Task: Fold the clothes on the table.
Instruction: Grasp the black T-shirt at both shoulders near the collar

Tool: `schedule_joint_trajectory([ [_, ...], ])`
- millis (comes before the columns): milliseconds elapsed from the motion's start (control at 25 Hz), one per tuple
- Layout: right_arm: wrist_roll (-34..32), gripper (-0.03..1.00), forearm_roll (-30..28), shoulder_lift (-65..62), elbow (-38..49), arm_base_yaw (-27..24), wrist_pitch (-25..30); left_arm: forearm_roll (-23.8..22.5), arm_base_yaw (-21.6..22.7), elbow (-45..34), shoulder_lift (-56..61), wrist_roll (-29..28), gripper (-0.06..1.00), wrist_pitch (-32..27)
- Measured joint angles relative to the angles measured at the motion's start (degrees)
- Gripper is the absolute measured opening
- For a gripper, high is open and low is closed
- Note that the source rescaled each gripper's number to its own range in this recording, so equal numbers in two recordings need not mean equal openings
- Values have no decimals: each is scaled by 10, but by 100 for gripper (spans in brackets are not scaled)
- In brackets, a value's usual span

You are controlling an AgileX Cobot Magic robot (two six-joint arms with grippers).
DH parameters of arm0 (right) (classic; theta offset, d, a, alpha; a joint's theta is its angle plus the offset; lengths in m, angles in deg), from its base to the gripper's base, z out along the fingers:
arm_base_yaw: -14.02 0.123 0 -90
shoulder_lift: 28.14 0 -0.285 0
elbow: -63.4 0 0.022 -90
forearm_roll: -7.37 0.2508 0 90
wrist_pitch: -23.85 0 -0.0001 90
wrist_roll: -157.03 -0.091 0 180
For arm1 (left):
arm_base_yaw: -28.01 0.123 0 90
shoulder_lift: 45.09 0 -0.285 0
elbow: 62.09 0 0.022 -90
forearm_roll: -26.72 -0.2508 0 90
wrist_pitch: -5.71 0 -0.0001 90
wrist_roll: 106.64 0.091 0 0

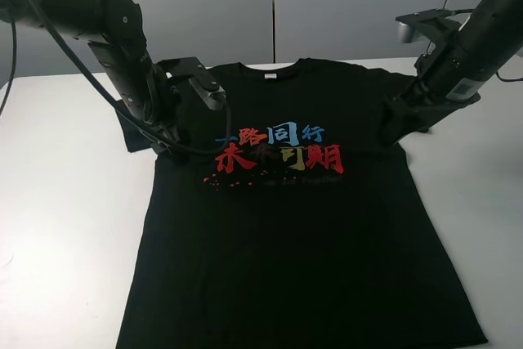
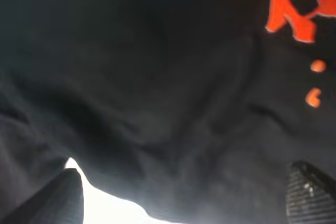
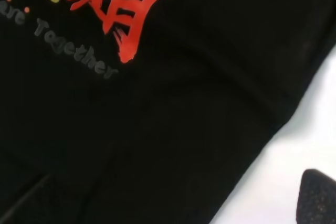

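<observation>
The black T-shirt lies flat and face up on the white table, with red, blue and tan characters on its chest and a white neck label. My left gripper is low over the shirt's left sleeve and armpit. In the left wrist view its fingertips stand wide apart over black cloth, so the left gripper is open. My right gripper is at the right sleeve. It is open too, with one fingertip over bare table beside the shirt's edge.
Both arms reach in from the back corners, with cables on the left arm. A grey wall panel stands behind the table. White tabletop shows to the right and left of the shirt. The shirt's hem runs off the front of the exterior view.
</observation>
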Motion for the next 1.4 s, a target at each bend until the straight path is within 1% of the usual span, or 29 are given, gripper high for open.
schedule_joint_trajectory([
  [120, 1, 97, 1, 6, 0, 14, -1, -1, -1, 3, -17, 14, 100, 4],
  [320, 4, 97, 2, 5, -1, 37, -12, -1, -2, 3, -39, 20, 100, 4],
  [840, 7, 97, 2, 5, -1, 40, -13, -2, -2, 6, -60, 23, 100, 3],
  [920, 7, 97, 2, 5, -1, 40, -13, -2, -2, 7, -62, 23, 97, 4],
  [960, 7, 97, 2, 5, -1, 40, -15, -2, -2, 7, -63, 23, 93, 6],
  [1040, 7, 97, 2, 5, -1, 40, -14, -5, -2, 8, -65, 23, 79, 9],
  [1280, 9, 97, 2, 5, -1, 40, -14, -9, -2, 11, -67, 20, 11, 9],
  [1320, 9, 97, 2, 5, -1, 40, -14, -9, -2, 11, -67, 18, 5, 9],
  [1400, 9, 97, 2, 5, -1, 40, -14, -9, -2, 11, -67, 16, 1, 9],
])
